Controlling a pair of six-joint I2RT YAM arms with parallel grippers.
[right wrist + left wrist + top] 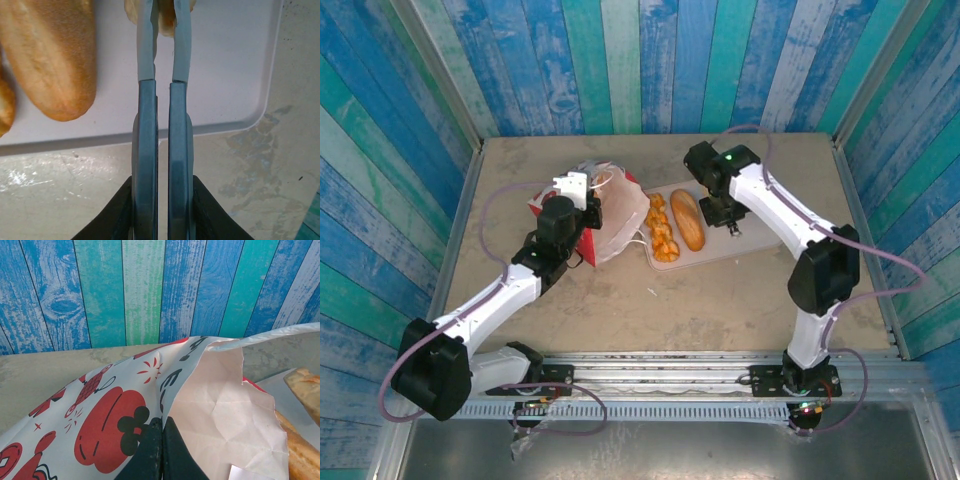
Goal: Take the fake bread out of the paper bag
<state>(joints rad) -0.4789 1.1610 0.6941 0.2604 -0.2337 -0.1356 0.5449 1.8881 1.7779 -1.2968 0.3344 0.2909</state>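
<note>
Fake bread (691,220) lies on the tray (720,250) beside the paper bag (615,225). My left gripper (161,427) is clamped on the bag's rim, and my right gripper (163,15) is pinched on one small piece over the tray. I judge this the set-down step — next I should release it, then check the bag.

Small bread piece (166,15), partly beyond top edge

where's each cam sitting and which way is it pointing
top external: above and behind the arms, looking down; both arms show, left gripper on the paper bag, right gripper over the tray.
left wrist: low, facing the back wall past the bag; its shut fingers pinch the bag's edge.
right wrist: looking down at the tray; its shut fingers.
shared: top and right wrist both show the loaf.
</note>
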